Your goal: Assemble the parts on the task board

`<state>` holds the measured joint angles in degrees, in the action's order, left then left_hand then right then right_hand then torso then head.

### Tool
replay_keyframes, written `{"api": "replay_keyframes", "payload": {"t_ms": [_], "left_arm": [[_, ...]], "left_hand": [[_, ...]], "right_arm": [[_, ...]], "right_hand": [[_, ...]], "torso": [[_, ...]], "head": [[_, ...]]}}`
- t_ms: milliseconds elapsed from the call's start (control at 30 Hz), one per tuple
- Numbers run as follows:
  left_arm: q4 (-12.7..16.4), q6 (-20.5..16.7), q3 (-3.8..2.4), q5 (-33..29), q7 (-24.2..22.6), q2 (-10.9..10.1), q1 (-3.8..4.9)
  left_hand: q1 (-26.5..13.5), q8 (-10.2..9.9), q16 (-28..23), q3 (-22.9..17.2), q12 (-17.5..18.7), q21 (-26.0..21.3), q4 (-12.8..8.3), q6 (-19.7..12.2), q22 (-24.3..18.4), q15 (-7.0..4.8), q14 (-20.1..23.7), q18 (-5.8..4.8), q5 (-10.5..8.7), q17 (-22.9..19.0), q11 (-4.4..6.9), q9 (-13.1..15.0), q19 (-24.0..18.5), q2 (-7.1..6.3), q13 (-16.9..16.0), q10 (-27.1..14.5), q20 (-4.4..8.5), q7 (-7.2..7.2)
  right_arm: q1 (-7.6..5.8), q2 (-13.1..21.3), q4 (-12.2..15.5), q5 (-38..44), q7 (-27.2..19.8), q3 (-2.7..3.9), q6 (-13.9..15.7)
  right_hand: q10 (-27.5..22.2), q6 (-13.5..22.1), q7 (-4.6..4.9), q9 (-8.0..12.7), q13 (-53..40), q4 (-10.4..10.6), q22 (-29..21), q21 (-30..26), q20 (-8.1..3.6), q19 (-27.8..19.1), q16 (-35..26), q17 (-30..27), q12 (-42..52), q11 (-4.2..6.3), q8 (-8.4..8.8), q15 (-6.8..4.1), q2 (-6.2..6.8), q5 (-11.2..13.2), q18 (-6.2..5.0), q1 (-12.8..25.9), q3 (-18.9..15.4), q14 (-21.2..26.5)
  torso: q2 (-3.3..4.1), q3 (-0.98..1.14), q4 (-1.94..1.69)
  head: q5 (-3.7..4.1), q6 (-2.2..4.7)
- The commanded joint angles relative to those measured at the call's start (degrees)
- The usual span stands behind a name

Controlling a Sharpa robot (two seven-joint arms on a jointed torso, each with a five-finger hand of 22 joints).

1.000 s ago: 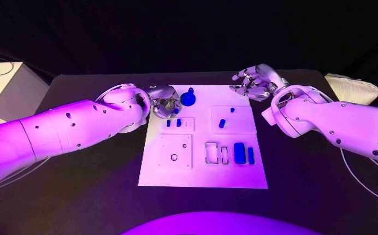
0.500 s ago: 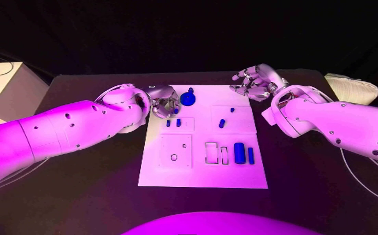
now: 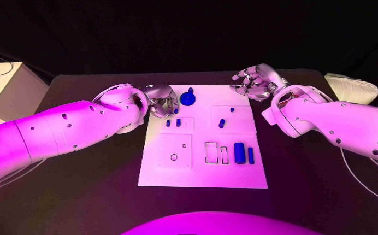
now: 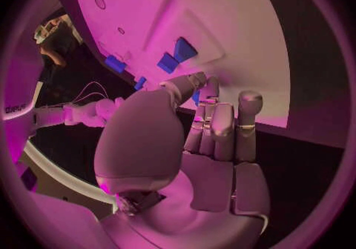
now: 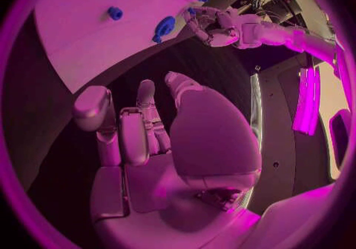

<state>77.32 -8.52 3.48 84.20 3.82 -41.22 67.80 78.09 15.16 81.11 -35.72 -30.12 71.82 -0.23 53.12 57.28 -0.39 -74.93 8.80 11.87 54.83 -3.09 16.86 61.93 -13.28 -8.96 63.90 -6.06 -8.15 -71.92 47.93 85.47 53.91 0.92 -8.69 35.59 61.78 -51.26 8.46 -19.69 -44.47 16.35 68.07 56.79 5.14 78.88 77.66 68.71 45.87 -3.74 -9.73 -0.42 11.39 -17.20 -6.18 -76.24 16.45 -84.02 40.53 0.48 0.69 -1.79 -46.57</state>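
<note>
Seemingly between picks, the left hand [image 3: 163,100] curls empty at the task board's [image 3: 203,175] far left corner near the round blue part [image 3: 188,99], the right hand [image 3: 253,83] half-curled empty beyond the far right corner.

You've got two smooth white arm shells, rounded and bulky, dotted with small dark screw holes. Left hand [image 3: 163,101] and right hand [image 3: 253,83] are silver metal with segmented fingers; palms look like smooth rounded plates from the wrist views.
</note>
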Motion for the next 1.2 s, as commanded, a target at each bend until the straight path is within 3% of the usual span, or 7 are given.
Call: {"api": "replay_keyframes", "payload": {"t_ms": [33, 367, 500, 533, 600, 933, 1200], "left_arm": [[0.3, -0.5, -0.07, -0.4, 0.2, -0.2, 0.00], [0.4, -1.2, -0.31, -1.2, 0.1, -1.2, 0.00], [0.3, -2.8, -0.82, -3.9, -0.8, -1.9, 0.01], [0.4, -3.5, -0.98, -4.8, -1.2, -2.1, 0.02], [0.6, -4.9, -1.31, -7.1, -2.4, -2.7, 0.04], [3.4, -8.3, -2.24, -40.0, -11.6, -6.6, 0.17], [6.6, -1.8, -2.35, -63.5, -20.7, -9.5, 0.12]], "left_hand": [[0.0, -0.3, 0.2, 0.1, -0.3, -0.2, 0.0, -0.4, 0.0, 0.12, -0.1, -0.82, -0.08, 0.0, 0.00, -0.1, -0.1, -0.49, -0.1, 0.5, 0.11, 0.14], [0.7, -0.8, -0.1, -0.4, -0.1, -0.7, -0.3, -0.7, -0.8, 0.15, 0.5, -0.62, 0.00, -1.0, -0.15, -0.3, -0.8, -0.33, -0.2, -0.1, 0.14, 0.05], [0.9, -1.7, -3.2, -0.9, 1.3, -4.2, -0.2, -0.9, -6.1, 1.13, 5.4, 0.51, 0.04, -9.1, -1.37, -0.5, -5.8, -0.19, -0.1, -3.0, -0.37, -0.72], [1.0, -2.0, -6.8, -1.4, 2.1, -7.9, -0.3, -1.0, -11.2, 1.67, 10.7, 1.61, 0.10, -16.8, -2.03, -0.6, -11.0, -0.16, 0.1, -4.7, -0.78, -1.12], [1.5, -2.4, -10.6, -1.8, 2.4, -9.0, -0.6, -0.8, -11.7, 2.08, 15.2, 1.70, 0.10, -23.6, -2.53, -0.7, -12.1, -0.03, 0.2, -5.6, -1.22, -1.45], [1.0, -3.0, -17.7, -1.1, 3.4, -12.4, -0.3, -0.4, -13.5, 3.21, 18.3, 1.77, -0.44, -27.6, -3.86, -0.8, -14.7, 1.04, 1.3, -8.8, -2.30, -2.44], [0.5, -3.4, -22.4, 2.2, 4.0, -17.5, 0.2, -0.8, -16.7, 3.98, 21.3, 1.71, -0.25, -30.1, -4.40, -0.6, -16.0, 1.57, 2.7, -10.2, -3.16, -2.60]], "right_arm": [[0.05, 0.0, 0.0, 0.2, -0.5, 0.00, -0.3], [0.08, 0.1, -0.2, 0.3, -0.4, -0.02, -0.7], [0.09, 0.2, -0.3, 0.7, -0.9, -0.02, -2.3], [0.09, 0.3, -0.3, 1.1, -1.2, -0.02, -3.1], [0.09, 0.5, -0.3, 2.5, -1.5, -0.04, -5.0], [0.17, 2.3, 0.8, 18.1, -0.1, -0.22, -13.8], [1.04, 3.4, 2.9, 31.2, 5.3, -0.29, -15.4]], "right_hand": [[-0.4, -0.1, 0.24, -0.1, 0.1, 0.1, -0.1, -0.4, -0.12, -0.3, -0.4, -0.1, -0.3, 0.07, -0.21, -0.38, 0.32, -0.4, -0.35, 0.2, 0.3, -0.5], [-0.8, -0.3, 0.22, -0.1, 0.5, -0.3, -0.3, -0.9, -0.09, -0.5, -0.6, -0.2, -0.6, 0.10, -0.41, -0.36, 0.55, -0.4, -0.41, -0.4, 0.7, -0.4], [-2.1, -1.1, 0.21, -0.4, 3.6, -1.7, -1.3, -2.7, -0.17, -0.9, -1.2, -0.6, -4.1, 0.18, -1.03, -0.43, 1.31, 2.4, -0.63, -3.7, 3.5, 0.1], [-2.0, -1.3, 0.24, -0.4, 5.5, -2.0, -1.2, -2.8, -0.16, -0.9, -1.3, -0.6, -6.2, 0.15, -1.13, -0.42, 1.76, 3.1, -0.61, -4.5, 4.9, 0.1], [-2.0, -1.9, 0.20, -0.4, 10.2, -2.8, -1.1, -2.9, -0.24, -0.7, -1.3, -0.3, -11.4, 0.11, -1.30, -0.36, 2.67, 3.9, -0.61, -5.8, 8.2, 0.0], [0.5, -4.5, -0.15, -0.9, 25.1, -6.6, 0.3, -2.2, 0.00, -0.2, -1.1, 0.9, -27.4, -0.43, -1.67, -0.04, 4.68, 4.8, -0.39, -5.7, 14.3, -0.6], [0.4, -5.1, 0.02, -1.0, 29.3, -7.0, 0.6, -2.3, 0.30, 0.0, -1.5, 0.6, -31.4, -0.94, -1.58, 0.36, 5.01, 5.6, -0.36, -3.8, 14.1, -0.7]], "torso": [[-0.02, 0.00, 0.00], [-0.05, 0.02, 0.00], [-0.06, 0.06, 0.03], [-0.06, 0.08, 0.03], [-0.07, 0.11, 0.02], [0.07, 0.06, 0.12], [0.01, 0.00, 0.10]], "head": [[0.01, 0.03], [0.03, 0.10], [0.10, 0.31], [0.18, 0.40], [0.39, 0.55], [2.35, 1.21], [3.23, 1.70]]}}
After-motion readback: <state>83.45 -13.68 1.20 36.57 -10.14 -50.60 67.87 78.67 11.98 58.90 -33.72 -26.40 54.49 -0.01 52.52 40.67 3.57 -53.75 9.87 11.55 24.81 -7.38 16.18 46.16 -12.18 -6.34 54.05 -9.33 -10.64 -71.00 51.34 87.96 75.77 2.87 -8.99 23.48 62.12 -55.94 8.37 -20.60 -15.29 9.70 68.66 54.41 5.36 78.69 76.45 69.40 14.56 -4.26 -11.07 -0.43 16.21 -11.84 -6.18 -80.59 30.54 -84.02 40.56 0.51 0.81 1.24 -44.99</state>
